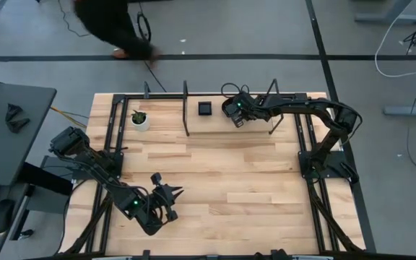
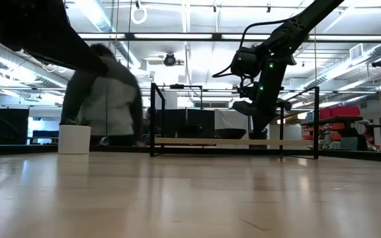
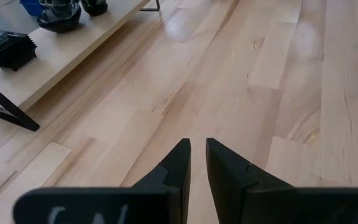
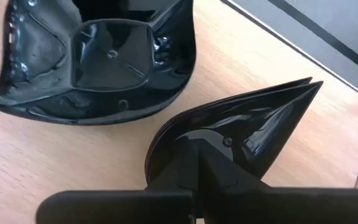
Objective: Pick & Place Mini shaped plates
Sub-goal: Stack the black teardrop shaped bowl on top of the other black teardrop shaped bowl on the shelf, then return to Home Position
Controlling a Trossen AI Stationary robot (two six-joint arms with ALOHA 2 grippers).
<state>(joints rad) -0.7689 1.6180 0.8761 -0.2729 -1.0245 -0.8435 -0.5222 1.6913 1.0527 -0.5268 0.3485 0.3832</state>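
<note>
My right gripper [image 1: 235, 115] is at the table's far side, shut on a glossy black teardrop-shaped mini plate [image 4: 241, 130]. The plate's rim shows thin layers, as of nested plates. Just beyond it a square black mini plate [image 4: 104, 62] rests bottom down on the wood; in the high view it is hidden under the gripper. My left gripper [image 1: 173, 193] hovers near the table's near left. Its fingers [image 3: 182, 162] stand a narrow gap apart with nothing between them. My right gripper pinches the teardrop plate's rounded end [image 4: 191, 140] between its two fingers, which slant down from above. The plate's pointed tip [image 4: 309, 84] faces away from the fingers. In the low view the gripper [image 2: 256, 99] holds it above the tabletop.
A white pot with a green plant [image 1: 140, 119] stands at the far left. Black frame rails [image 1: 186, 108] rise along the far edge. A person [image 1: 114, 29] moves beyond the table. Bare wood [image 1: 222, 173] lies in the middle.
</note>
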